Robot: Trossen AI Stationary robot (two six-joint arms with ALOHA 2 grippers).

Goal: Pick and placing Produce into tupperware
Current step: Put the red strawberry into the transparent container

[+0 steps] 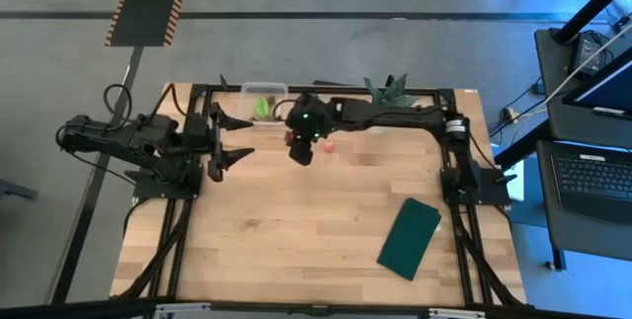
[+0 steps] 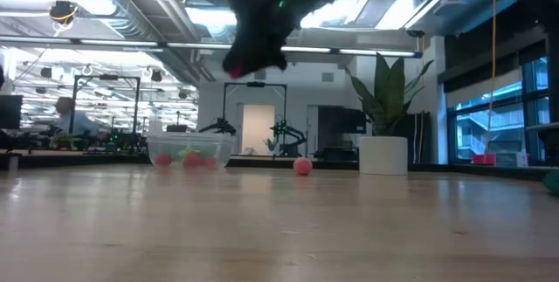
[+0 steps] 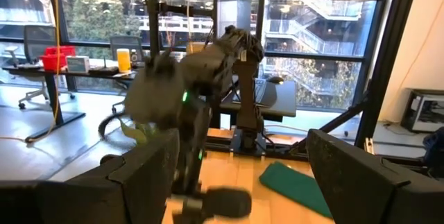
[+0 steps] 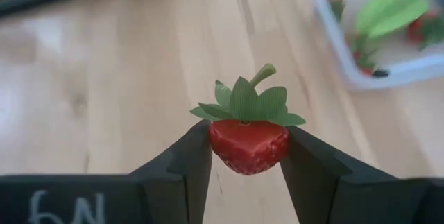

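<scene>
My right gripper (image 1: 300,149) hangs above the table near the far edge, shut on a small red strawberry (image 4: 248,144) with green leaves. The low view shows it raised well above the wood (image 2: 238,69). The clear tupperware (image 1: 264,101) stands on the table just beyond it, toward the far left. It holds a bright green piece (image 4: 392,10) and a few strawberries (image 2: 188,158). A pinkish round fruit (image 1: 328,145) rests on the table right of the gripper. My left gripper (image 1: 237,137) waits open at the table's left side. My right gripper pinches the strawberry by the two sides of its red body (image 4: 222,144), just below the leaves, between its two fingers (image 4: 191,165). The berry is lifted clear of the table, and its leafy cap (image 4: 246,99) stands out past the fingertips.
A spiky green plant in a white pot (image 2: 384,154) stands at the far edge, right of the tub. A flat dark green rectangle (image 1: 410,238) lies on the wood toward the near right. The table's middle and near left are bare wood (image 1: 276,240).
</scene>
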